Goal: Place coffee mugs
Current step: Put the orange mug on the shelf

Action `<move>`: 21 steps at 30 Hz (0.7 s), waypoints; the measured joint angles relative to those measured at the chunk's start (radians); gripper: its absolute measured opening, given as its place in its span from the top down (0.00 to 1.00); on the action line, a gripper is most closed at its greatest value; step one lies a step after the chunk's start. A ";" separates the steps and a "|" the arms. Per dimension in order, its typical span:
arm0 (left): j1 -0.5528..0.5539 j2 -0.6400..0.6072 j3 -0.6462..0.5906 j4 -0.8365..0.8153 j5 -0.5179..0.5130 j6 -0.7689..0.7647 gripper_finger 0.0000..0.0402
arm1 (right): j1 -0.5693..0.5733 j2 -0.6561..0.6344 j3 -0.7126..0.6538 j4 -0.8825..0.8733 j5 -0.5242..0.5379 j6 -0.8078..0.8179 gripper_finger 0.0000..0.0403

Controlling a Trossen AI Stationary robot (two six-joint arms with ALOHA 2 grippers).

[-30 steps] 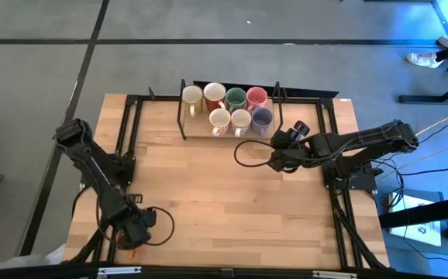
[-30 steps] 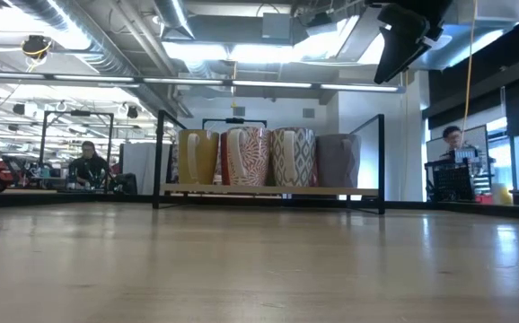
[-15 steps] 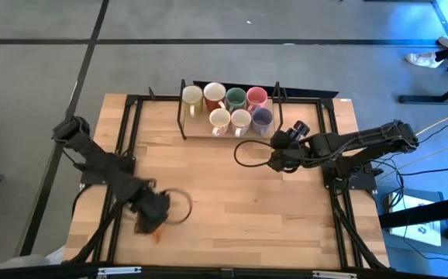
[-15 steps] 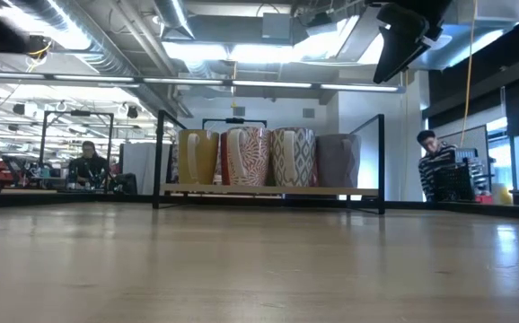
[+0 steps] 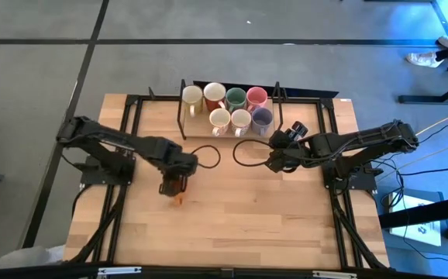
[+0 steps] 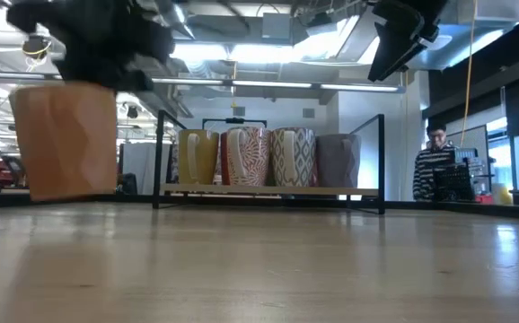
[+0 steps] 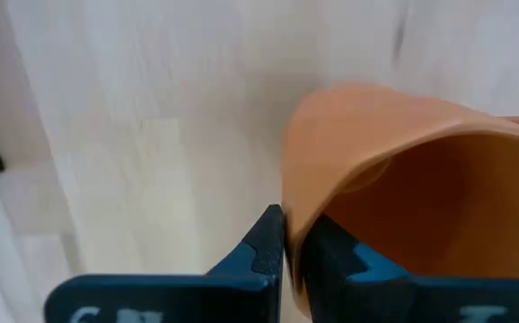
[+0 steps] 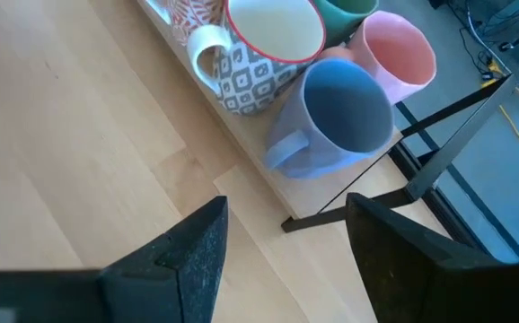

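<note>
We carried the orange mug toward the rack.
Left gripper fingers clamped its rim at centre frame; right gripper fingers stood apart.

Left pincer is clamped on the rim wall of an orange mug: one dark finger on the outside, the other inside the cup. The gap between them is only the wall thickness. Mug is tilted, its open mouth facing the camera and its darker inner wall visible. Its right edge runs out of frame. Behind it is pale wood surface, with the grain streaked by blur. No handle visible from this angle.
</note>
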 joint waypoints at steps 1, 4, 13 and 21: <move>0.016 0.023 0.000 -0.002 -0.001 0.047 0.96 | 0.000 0.000 0.000 -0.001 0.000 0.000 0.47; 0.062 0.079 0.000 0.005 0.007 0.155 0.96 | 0.000 0.000 0.000 -0.001 0.000 0.000 0.47; 0.121 0.135 0.004 0.019 0.024 0.345 0.93 | 0.000 0.000 0.000 -0.002 -0.034 0.000 0.47; 0.125 0.117 0.004 -0.019 -0.005 0.281 0.71 | 0.000 0.000 0.000 -0.002 -0.044 0.002 0.47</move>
